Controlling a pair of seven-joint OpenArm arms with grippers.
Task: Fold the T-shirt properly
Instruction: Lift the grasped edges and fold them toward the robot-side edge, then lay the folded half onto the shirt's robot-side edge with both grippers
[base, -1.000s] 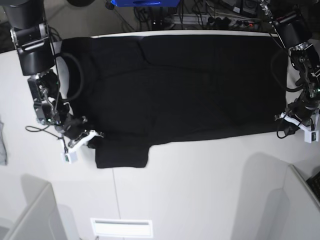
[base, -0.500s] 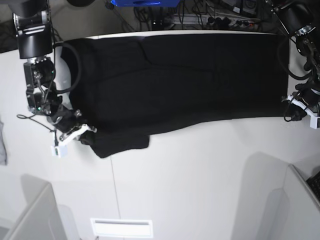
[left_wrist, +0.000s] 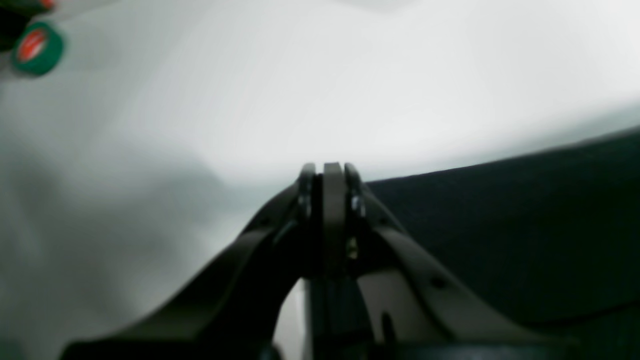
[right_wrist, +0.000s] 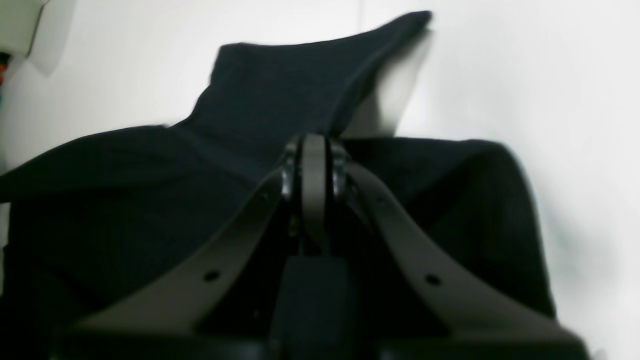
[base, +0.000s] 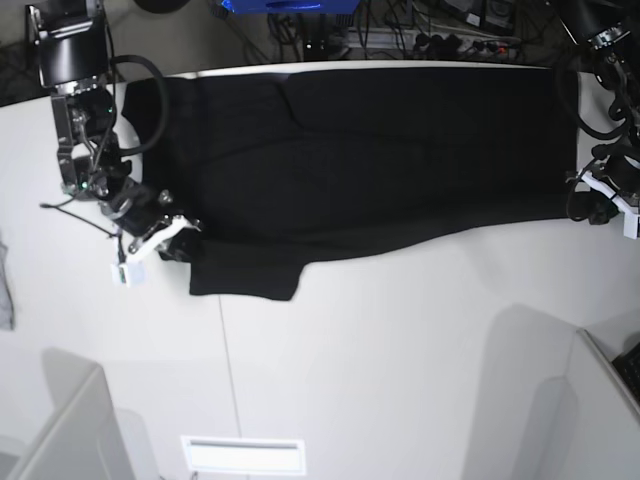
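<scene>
The black T-shirt (base: 380, 150) lies spread, plain side up, over the far half of the white table (base: 400, 340), with one sleeve (base: 245, 275) sticking out toward the near side at the left. My right gripper (base: 178, 238) is shut on the cloth beside that sleeve. In the right wrist view the jaws (right_wrist: 312, 145) are pressed together and the T-shirt (right_wrist: 125, 190) bunches up around them. My left gripper (base: 585, 205) is shut at the shirt's near right corner. The left wrist view shows it (left_wrist: 332, 172) closed at the edge of the T-shirt (left_wrist: 500, 225).
A grey cloth scrap (base: 5, 290) shows at the left edge. White box walls stand at the near left (base: 60, 430) and near right (base: 605, 400), with a slot (base: 243, 455) between them. Cables run behind the table. A green-and-red cap (left_wrist: 37, 47) is in the left wrist view.
Both grippers have moved toward the far side, pulling the shirt's near edge with them. The sleeve has shifted away from the front along with the right gripper.
</scene>
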